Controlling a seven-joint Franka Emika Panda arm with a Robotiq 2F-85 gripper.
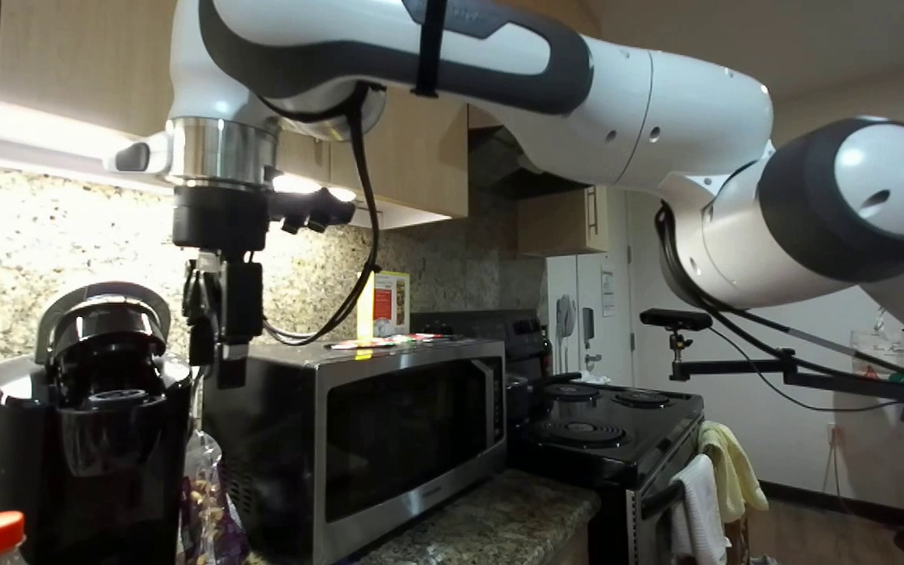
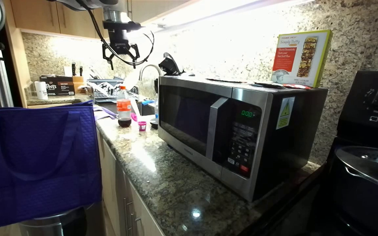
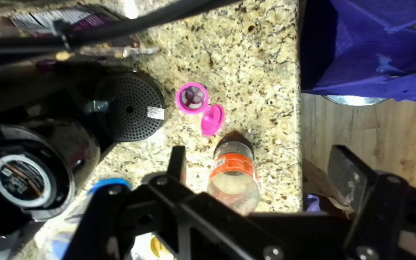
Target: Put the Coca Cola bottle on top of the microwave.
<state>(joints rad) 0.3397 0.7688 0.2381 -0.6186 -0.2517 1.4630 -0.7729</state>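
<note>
Far left in an exterior view: a tall purple bag, straps down its front, a metal bin showing beneath. Set back beyond it, a white cylinder, a dark Peet's carton, a knife block, then a dish rack. Your gripper comes next, pointing down, its fingers spread wide. In this view it hangs over the Coca Cola bottle, apart from its orange cap. You have the bottle upright on the granite worktop near the front edge, orange-red label, a little dark cola at the base; your wrist view puts it between the two fingers, closer to the one at picture left. Just right of it, a small pink cup, and in the wrist view you see a pink lid against that cup. Next, a black coffee maker, partly hidden by the microwave. The microwave itself sits on the worktop, silver front, dark window, green digits lit. On its top you find flat items, hard to identify, and a nut-bar box standing upright toward the right. Far right: a black stove with a dark lidded pot.
</note>
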